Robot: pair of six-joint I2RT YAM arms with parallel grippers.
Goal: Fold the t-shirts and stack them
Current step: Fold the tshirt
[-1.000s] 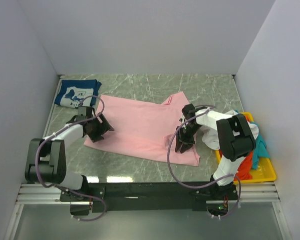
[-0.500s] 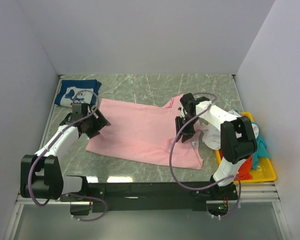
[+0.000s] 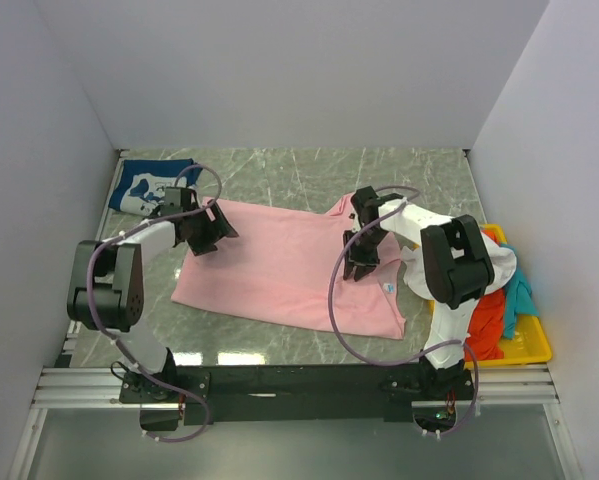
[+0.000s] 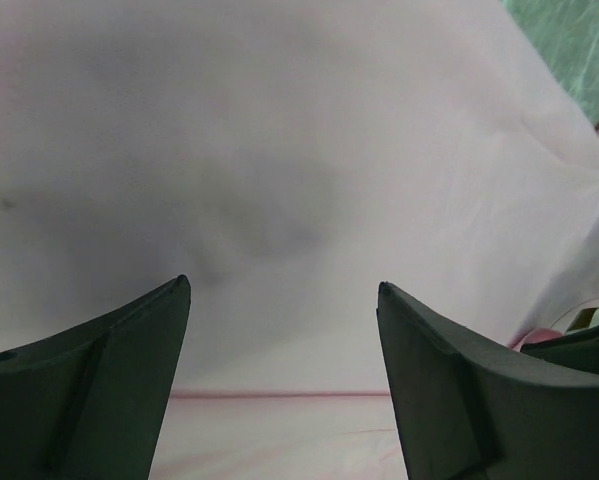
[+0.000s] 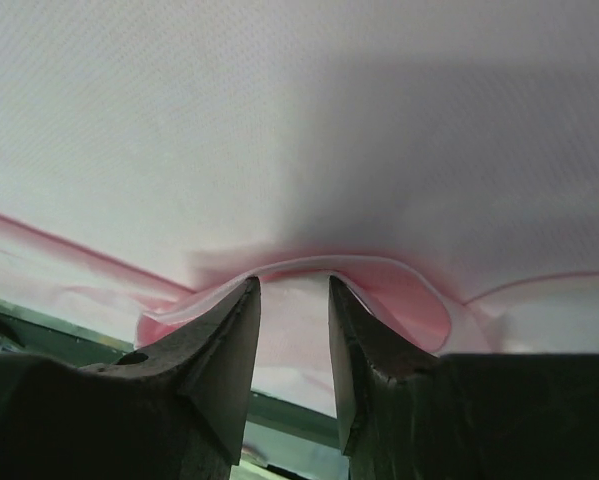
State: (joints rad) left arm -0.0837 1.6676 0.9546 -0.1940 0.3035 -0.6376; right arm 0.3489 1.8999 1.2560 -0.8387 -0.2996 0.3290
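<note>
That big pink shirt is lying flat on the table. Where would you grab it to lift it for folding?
Probably at an edge, coming down from above. The pink t-shirt lies spread flat, so its smooth middle gives fingers nothing to pinch. A seamed edge bunches up into a small ridge that two fingers can close on, as seen at the right gripper, near the shirt's right side.

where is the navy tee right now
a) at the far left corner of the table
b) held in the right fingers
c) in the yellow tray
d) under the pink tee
a: the navy tee lies on the table at its far left corner, past the left end of the pink tee, and nothing holds it.
</note>
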